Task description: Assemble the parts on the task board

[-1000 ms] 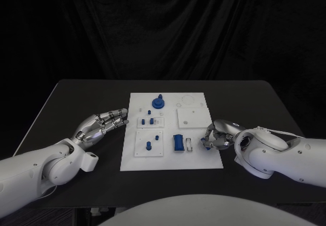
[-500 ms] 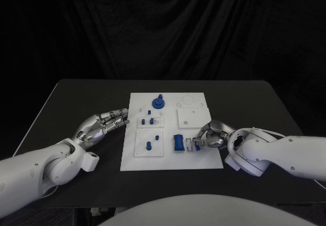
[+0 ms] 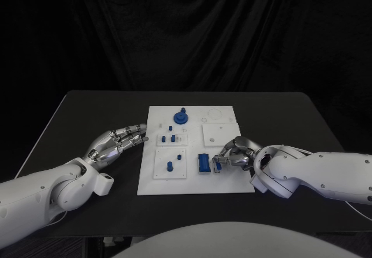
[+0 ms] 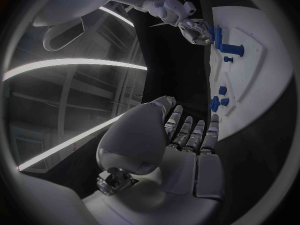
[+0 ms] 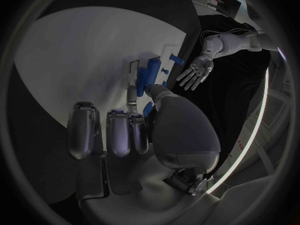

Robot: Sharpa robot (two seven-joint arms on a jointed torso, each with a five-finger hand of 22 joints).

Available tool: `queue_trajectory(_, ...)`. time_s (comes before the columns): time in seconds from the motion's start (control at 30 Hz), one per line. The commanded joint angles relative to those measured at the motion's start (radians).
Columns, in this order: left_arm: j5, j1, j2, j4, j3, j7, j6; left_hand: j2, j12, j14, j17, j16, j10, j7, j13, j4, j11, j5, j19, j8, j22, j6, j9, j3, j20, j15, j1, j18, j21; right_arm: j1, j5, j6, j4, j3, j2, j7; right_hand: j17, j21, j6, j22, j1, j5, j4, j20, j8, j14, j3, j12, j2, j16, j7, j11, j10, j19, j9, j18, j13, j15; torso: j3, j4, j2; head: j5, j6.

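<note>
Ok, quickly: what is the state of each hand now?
Left hand: open, fingers apart, holding nothing, beside the task board.
Right hand: at the small blue part; grip cannot be told.

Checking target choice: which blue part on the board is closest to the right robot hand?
The small blue piece just right of the big blue block; the right robot hand is right at it.

A black table point(image 3: 93, 115) with rounded corners stands before a dark, heavily folded curtain point(image 3: 186, 43) that closes off everything behind its far edge. Long strips of light point(image 4: 75, 67) glow overhead.
</note>
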Motion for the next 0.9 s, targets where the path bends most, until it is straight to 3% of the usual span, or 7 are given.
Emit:
queue_trajectory(0.03,0.004,-0.002,0.001,0.001,0.001,0.016,0.013,0.003,-0.007,0.0,0.0,0.002,-0.001,0.004,0.0,0.0,0.006,0.005,0.006,0.004,-0.001,-0.003,-0.001,0.004,0.001,0.004,0.005,-0.007,0.004,-0.001,0.003,-0.012,-0.005,0.0,0.003,0.012,0.023,-0.006,-0.011,0.194,-0.015,-0.025,0.009,-0.004,0.002,0.063,-0.001,0.003,0.002,-0.007,0.002,-0.002,0.102,0.035,0.002,-0.002,0.263,-0.005,0.0007,-0.0002,0.0,0.002,0.0)
queue_trajectory(0.17,0.004,-0.002,0.001,0.001,0.001,0.016,0.014,0.003,-0.007,0.0,0.0,0.002,-0.001,0.004,0.0,0.0,0.006,0.005,0.006,0.004,-0.001,-0.003,-0.001,0.004,0.001,0.004,0.005,-0.007,0.004,-0.001,-0.007,0.001,-0.011,0.0,0.007,0.0,0.019,-0.01,-0.016,0.193,-0.023,-0.054,0.012,-0.002,-0.003,0.062,-0.005,0.003,0.003,-0.008,0.004,0.0,0.102,0.034,0.005,-0.002,0.263,-0.003,0.0003,-0.0026,0.001,0.003,0.0)
queue_trajectory(0.27,0.004,-0.002,0.002,0.0,0.001,0.016,0.014,0.003,-0.007,0.0,0.0,0.002,-0.001,0.004,0.0,0.0,0.006,0.005,0.006,0.004,-0.001,-0.003,-0.001,0.004,0.001,0.004,0.005,-0.007,0.004,-0.001,-0.014,0.016,-0.014,0.0,0.009,-0.014,0.013,-0.014,-0.021,0.191,-0.042,-0.124,0.024,0.001,-0.01,0.061,-0.018,0.003,0.005,-0.011,0.009,0.004,0.102,0.032,0.008,-0.001,0.263,0.0,0.0007,-0.0028,0.001,0.003,0.0)
queue_trajectory(0.37,0.004,-0.002,0.003,0.0,0.001,0.016,0.015,0.003,-0.007,0.0,0.0,0.002,-0.001,0.004,0.0,-0.001,0.006,0.006,0.006,0.004,-0.001,-0.003,-0.001,0.005,0.001,0.004,0.005,-0.007,0.004,-0.002,-0.03,0.031,-0.016,0.0,0.01,-0.031,0.009,-0.016,-0.025,0.191,-0.048,-0.144,0.028,0.002,-0.015,0.061,-0.025,0.003,0.004,-0.013,0.011,0.007,0.102,0.032,0.009,0.0,0.263,0.002,0.0007,-0.002,0.001,0.001,0.0)
queue_trajectory(0.43,0.004,-0.003,0.003,0.0,0.001,0.016,0.015,0.003,-0.007,0.0,0.0,0.002,-0.001,0.004,0.0,-0.001,0.006,0.006,0.006,0.004,-0.001,-0.003,-0.001,0.005,0.001,0.004,0.005,-0.007,0.004,-0.002,-0.039,0.042,-0.017,0.0,0.011,-0.044,0.004,-0.021,-0.031,0.189,-0.064,-0.194,0.037,0.005,-0.021,0.06,-0.04,0.003,0.002,-0.015,0.016,0.011,0.102,0.03,0.011,0.001,0.263,0.005,0.0007,-0.0013,0.001,0.001,0.0)
queue_trajectory(0.5,0.004,-0.003,0.003,0.0,0.001,0.016,0.015,0.003,-0.007,0.0,0.0,0.002,-0.001,0.004,0.0,-0.001,0.006,0.006,0.006,0.004,-0.001,-0.003,-0.001,0.005,0.001,0.004,0.005,-0.007,0.004,-0.002,-0.047,0.05,-0.017,0.0,0.011,-0.053,0.001,-0.023,-0.034,0.189,-0.069,-0.215,0.039,0.007,-0.024,0.059,-0.047,0.003,0.001,-0.017,0.017,0.012,0.102,0.029,0.012,0.001,0.263,0.007,0.001,-0.0016,0.001,0.002,0.0)
queue_trajectory(0.9,0.004,-0.004,0.001,0.0,0.001,0.015,0.016,0.003,-0.007,0.0,0.0,0.002,-0.001,0.004,0.0,-0.001,0.006,0.006,0.006,0.004,-0.001,-0.003,-0.001,0.005,0.001,0.004,0.005,-0.007,0.004,-0.003,-0.094,0.056,-0.013,-0.001,0.005,-0.07,-0.002,-0.027,-0.035,0.187,-0.074,-0.251,0.041,0.009,-0.027,0.059,-0.062,0.003,-0.001,-0.018,0.019,0.014,0.102,0.028,0.016,0.002,0.263,0.009,0.0001,-0.0024,0.0,0.003,0.0)
